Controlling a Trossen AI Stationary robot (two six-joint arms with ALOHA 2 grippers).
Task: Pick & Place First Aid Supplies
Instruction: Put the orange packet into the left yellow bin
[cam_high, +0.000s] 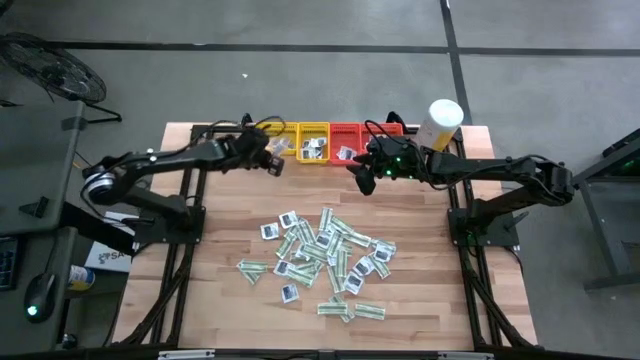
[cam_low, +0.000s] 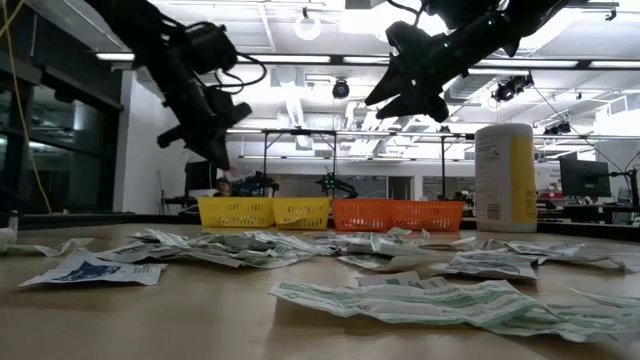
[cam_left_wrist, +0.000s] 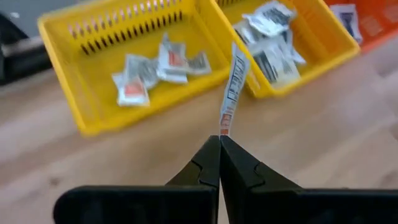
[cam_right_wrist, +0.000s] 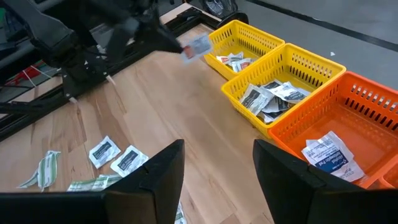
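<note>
bare wood lies between my two arms and the packet pile (cam_high: 325, 262), so there's room to pass there. along the far edge the yellow trays (cam_high: 298, 141) and red trays (cam_high: 345, 140) stand side by side, blocking it. the tall canister (cam_high: 440, 124) stands at the far right corner, just beside my right arm

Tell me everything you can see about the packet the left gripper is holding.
The packet is a small flat paper sachet, white with red and dark print. The shut left gripper pinches one end, so it sticks out edge-on from the fingertips, touching nothing else. It hangs in the air beside the yellow trays, which already hold similar packets.
</note>
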